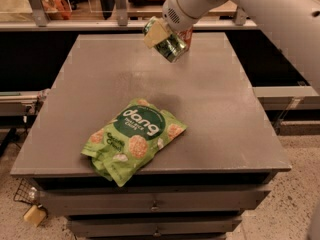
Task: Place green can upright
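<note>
The slim, shiny green can was held tilted in the air above the table's far side, clamped in the gripper.
</note>
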Available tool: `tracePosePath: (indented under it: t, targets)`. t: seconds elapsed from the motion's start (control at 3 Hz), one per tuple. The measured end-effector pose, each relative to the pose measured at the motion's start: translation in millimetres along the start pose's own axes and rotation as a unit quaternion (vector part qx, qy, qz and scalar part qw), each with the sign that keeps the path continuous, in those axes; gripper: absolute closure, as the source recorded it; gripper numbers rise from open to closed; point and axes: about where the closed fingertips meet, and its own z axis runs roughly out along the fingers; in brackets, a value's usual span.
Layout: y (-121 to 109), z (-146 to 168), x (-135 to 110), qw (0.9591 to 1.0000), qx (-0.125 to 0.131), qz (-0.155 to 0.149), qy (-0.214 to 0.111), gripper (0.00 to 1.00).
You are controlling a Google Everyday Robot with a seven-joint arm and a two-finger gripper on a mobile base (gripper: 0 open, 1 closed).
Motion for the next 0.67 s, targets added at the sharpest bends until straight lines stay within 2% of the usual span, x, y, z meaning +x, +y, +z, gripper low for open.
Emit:
tracePosePath:
  t: [0.33,0.67]
  targets:
    - [10,-17,7,0.9961,-0.019,-0.022,-0.083,1.0]
    - [23,-18,18,0.9823,-0.047,-0.01,-0.181,1.0]
